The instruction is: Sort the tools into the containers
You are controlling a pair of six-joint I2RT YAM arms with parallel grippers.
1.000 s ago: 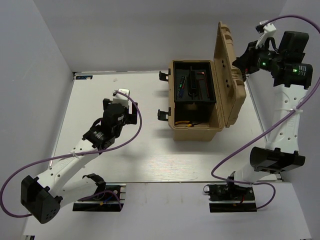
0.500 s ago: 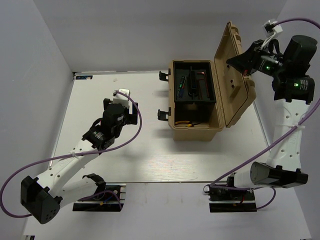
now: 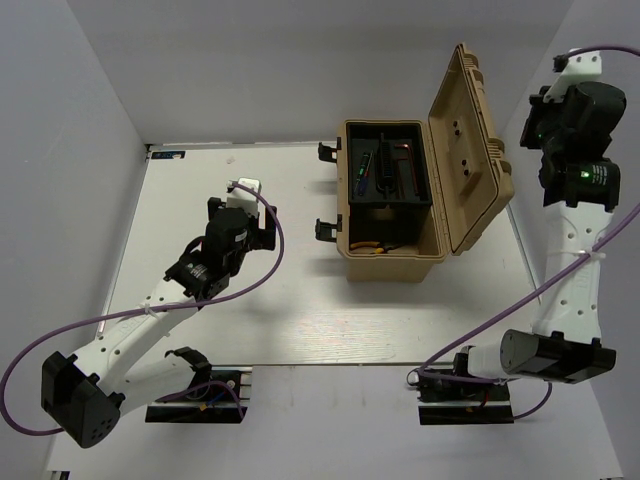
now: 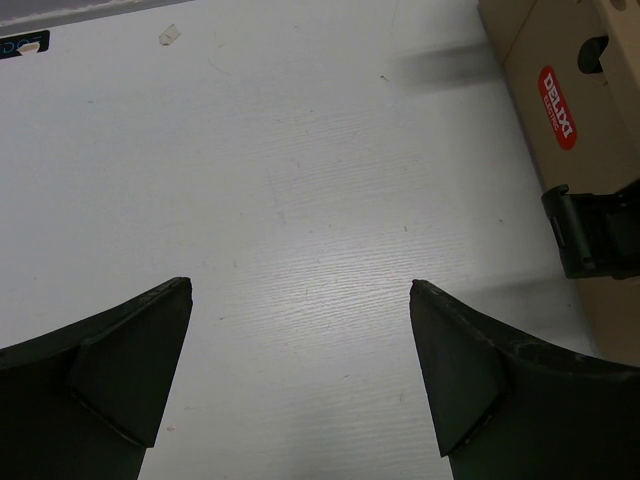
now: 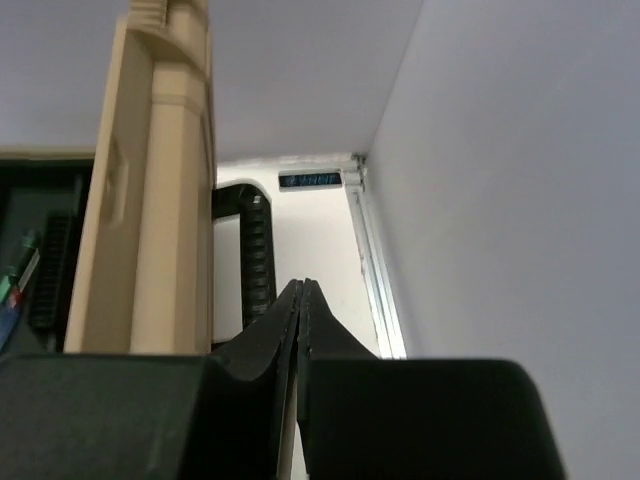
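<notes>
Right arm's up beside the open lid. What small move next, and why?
Probably swing the shut right gripper left against the outer face of the lid to start tipping it closed: screwdrivers lie in the tray, pliers in the toolbox below it, and the left gripper hangs open, empty.

White worktop (image 3: 300, 320) under even, soft light, faint wood grain showing and only mild shadows on it. Plain pale walls box it in: left wall (image 3: 70, 180), back wall (image 3: 280, 70), right wall (image 5: 520, 180). A small dark label (image 3: 172, 154) sits at the far left corner.
</notes>
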